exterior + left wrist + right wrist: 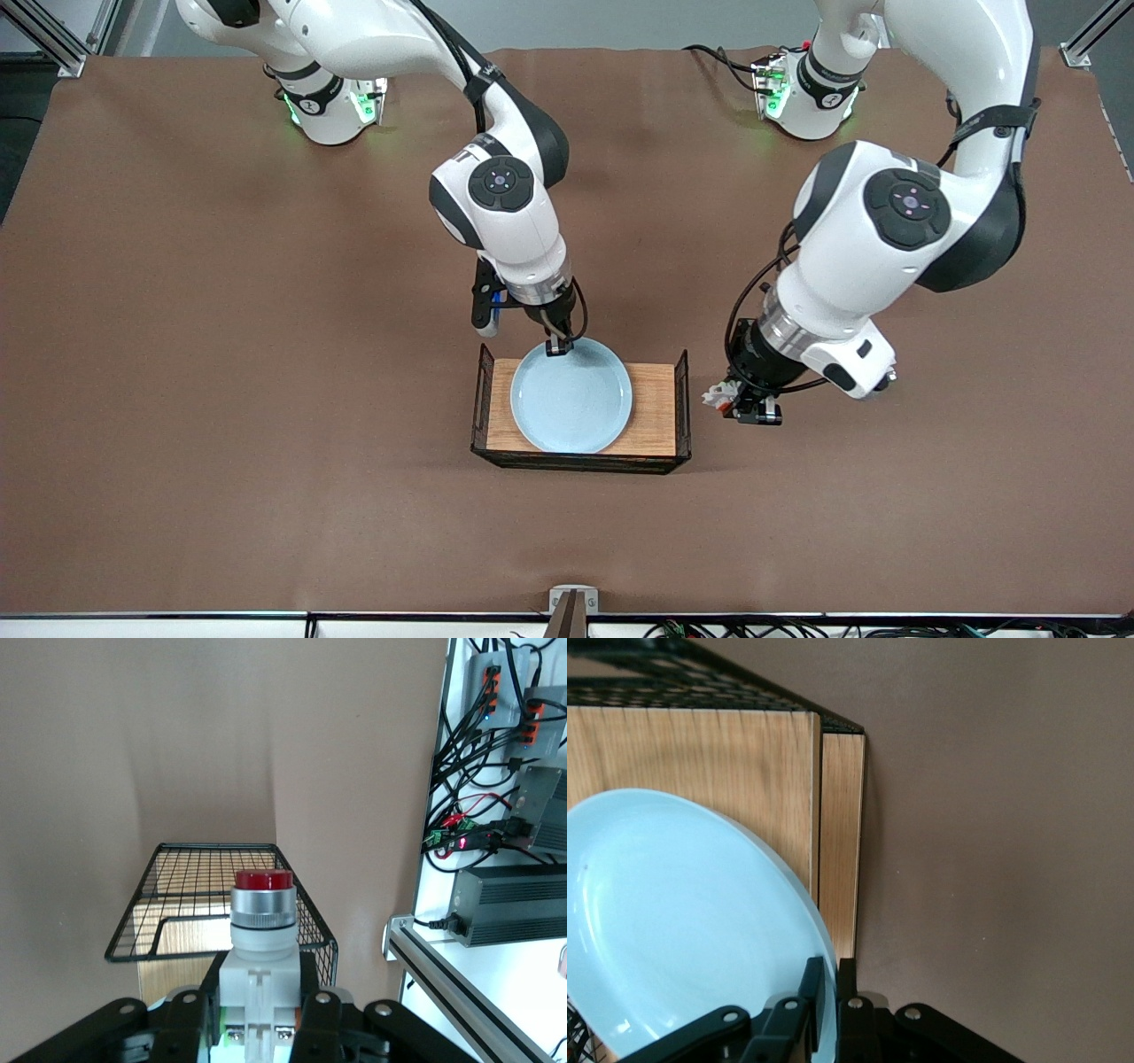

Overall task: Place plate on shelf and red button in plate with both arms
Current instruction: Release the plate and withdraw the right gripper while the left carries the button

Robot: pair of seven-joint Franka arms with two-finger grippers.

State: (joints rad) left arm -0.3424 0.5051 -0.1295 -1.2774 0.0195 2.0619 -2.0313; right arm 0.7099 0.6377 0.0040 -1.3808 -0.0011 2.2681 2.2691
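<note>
The plate (571, 394) lies flat on the wooden tray (657, 399) with wire ends, filling most of the board. The right gripper (556, 347) sits at the plate's twelve o'clock rim, fingers pinched thin across the lip (the right wrist view shows the rim (824, 992) between them). The left gripper (753, 409) hangs over bare table just off the tray's three o'clock end, clamped on the red button (262, 921), whose red cap points toward the wire end. Judgement: the plate looks glazed, stiff, breakable and slick, so an edge pinch is the only hold and it wants a gentle release. The button is light, hard plastic; its square body is the sound place to grip, as here.
</note>
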